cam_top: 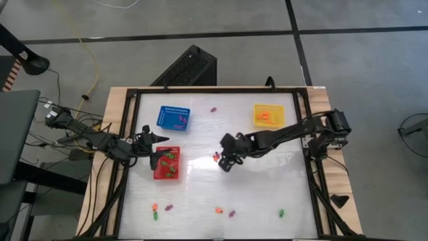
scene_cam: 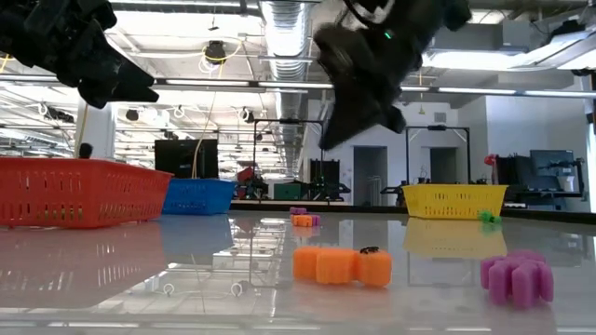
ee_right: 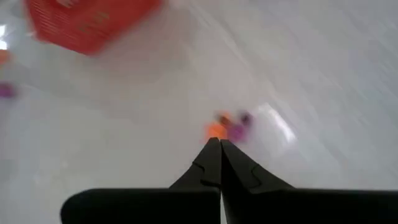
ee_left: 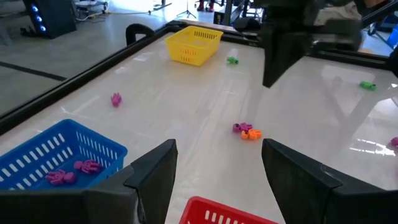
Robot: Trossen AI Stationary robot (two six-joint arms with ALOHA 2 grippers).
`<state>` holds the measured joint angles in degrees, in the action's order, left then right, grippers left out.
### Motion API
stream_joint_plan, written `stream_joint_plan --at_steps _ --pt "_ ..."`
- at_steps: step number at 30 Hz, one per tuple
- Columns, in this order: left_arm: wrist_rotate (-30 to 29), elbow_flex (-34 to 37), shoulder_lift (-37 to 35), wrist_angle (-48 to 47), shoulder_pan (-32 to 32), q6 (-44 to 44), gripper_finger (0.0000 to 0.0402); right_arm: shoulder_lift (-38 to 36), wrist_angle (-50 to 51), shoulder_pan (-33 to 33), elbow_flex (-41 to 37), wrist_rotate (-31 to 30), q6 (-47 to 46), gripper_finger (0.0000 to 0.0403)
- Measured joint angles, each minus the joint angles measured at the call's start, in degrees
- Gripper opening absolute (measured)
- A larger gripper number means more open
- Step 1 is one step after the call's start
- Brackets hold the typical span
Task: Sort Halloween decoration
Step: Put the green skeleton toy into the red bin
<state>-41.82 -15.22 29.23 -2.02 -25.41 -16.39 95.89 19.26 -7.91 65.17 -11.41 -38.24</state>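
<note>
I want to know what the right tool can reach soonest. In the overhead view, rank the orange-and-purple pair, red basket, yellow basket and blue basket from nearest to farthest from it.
From the right tool:
1. Orange-and-purple pair, just beside it.
2. Red basket, toward the left arm.
3. Yellow basket and blue basket, at the far side: too close to call.

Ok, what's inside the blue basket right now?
Two purple trinkets lie in the blue basket, per the left wrist view. Its near corner is hidden behind the left claw.

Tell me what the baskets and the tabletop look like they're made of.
Baskets: red, blue and yellow all look like moulded plastic, going by the uniform bright colour and slotted mesh walls. Tabletop: smooth glossy white, mirroring the baskets; possibly laminate or acrylic.
</note>
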Motion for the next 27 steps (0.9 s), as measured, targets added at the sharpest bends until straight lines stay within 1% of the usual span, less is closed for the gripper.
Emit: stream_joint_plan --at_steps 1,3,6,10,13,15,20,27 --pt "0.0 0.0 0.0 0.0 0.0 -0.4 0.0226 0.7 1.1 -0.1 1.4 0.2 0.1 0.0019" --pt "0.0 0.0 0.0 0.0 0.0 -0.9 0.0226 1.5 7.8 -0.1 4.0 0.7 -0.2 0.0027" --pt "0.0 0.0 0.0 -0.3 0.0 -0.8 0.0226 2.0 24.2 0.0 7.3 0.1 -2.5 0.0052" --pt "0.0 0.0 0.0 -0.8 0.0 -0.7 0.0226 1.3 44.7 1.0 7.4 -5.4 -11.2 0.0083" --pt "0.0 0.0 0.0 -1.3 0.0 -0.6 0.0226 0.3 54.0 2.2 5.4 -8.7 -16.1 0.0102" --pt "0.0 0.0 0.0 -1.3 0.0 -0.4 0.0226 -1.1 55.2 3.3 2.6 -9.0 -17.2 0.0116" --pt "0.0 0.0 0.0 -1.3 0.0 -0.7 0.0226 -6.5 50.2 7.7 -7.1 -8.4 -17.3 0.0154" --pt "0.0 0.0 0.0 -1.7 0.0 -1.3 0.0226 -16.8 36.9 12.2 -19.2 -7.9 -17.4 0.0210"
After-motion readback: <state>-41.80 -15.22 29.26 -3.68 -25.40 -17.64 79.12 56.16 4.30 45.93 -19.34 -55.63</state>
